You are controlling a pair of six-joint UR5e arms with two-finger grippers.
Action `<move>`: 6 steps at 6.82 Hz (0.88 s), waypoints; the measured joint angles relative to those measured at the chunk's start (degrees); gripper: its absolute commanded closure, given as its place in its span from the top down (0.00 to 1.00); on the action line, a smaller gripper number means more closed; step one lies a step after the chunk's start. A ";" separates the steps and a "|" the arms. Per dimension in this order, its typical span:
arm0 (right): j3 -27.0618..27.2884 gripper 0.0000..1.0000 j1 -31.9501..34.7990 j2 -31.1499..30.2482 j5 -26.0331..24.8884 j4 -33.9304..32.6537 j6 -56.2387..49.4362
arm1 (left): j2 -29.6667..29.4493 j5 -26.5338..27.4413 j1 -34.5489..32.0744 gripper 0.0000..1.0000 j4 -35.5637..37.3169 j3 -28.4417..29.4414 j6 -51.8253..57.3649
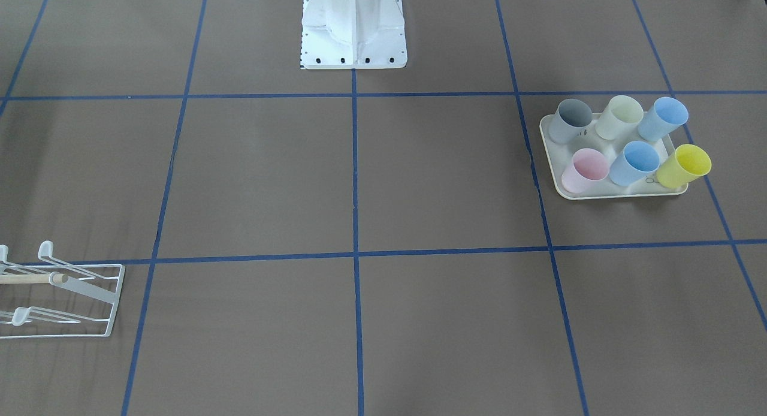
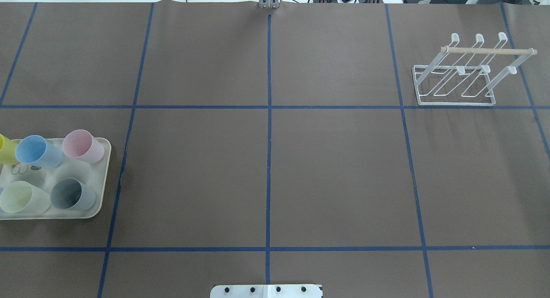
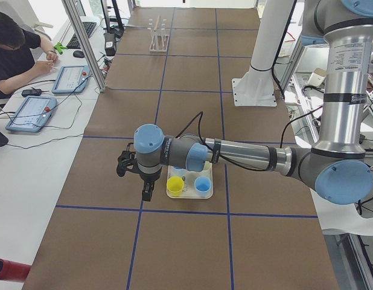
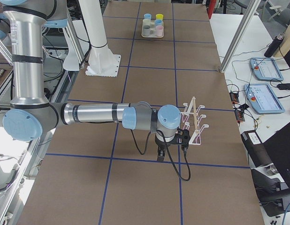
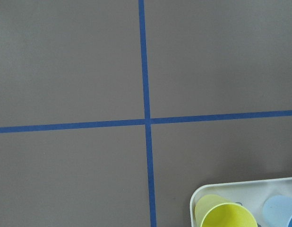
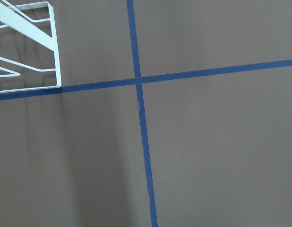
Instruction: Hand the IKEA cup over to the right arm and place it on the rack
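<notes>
- IKEA cups (image 1: 634, 162): six, upright and mouth up, in two rows on the cream tray (image 1: 623, 195) at the right of the front-facing view. Standing open like this, any one of them looks easy to reach from above.
- Yellow cup (image 5: 226, 215): on the tray corner, lower right of my left wrist view; none lifted yet.
- Rack (image 2: 484, 68): upper right of the overhead view, well apart from the tray, prongs upturned under the wooden dowel (image 2: 485, 51). I judge that this distance is why a hand-over is needed.
- Left gripper (image 3: 148, 192): forearm stretched level, wrist pointing down, hanging over bare table just beside the tray. I cannot tell how its jaws stand.
- Right gripper (image 4: 160, 153): same level reach, pointing down near the rack's corner. I cannot tell its jaws either.
</notes>
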 measured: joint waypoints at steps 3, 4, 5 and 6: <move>1.58 1.00 -2.37 2.47 1.37 0.00 0.71 | -2.33 -2.29 1.61 1.00 -3.82 0.49 -0.47; 1.79 1.00 -3.93 5.35 2.00 -0.03 2.08 | -2.58 -2.54 3.32 1.00 -4.84 0.45 -1.29; 1.81 1.00 -5.59 8.40 2.30 0.00 3.32 | -3.09 -2.63 4.96 1.00 -6.60 0.51 -1.97; 1.80 1.00 -7.18 10.20 2.58 0.05 4.01 | -3.28 -2.66 6.38 1.00 -8.73 1.40 -2.25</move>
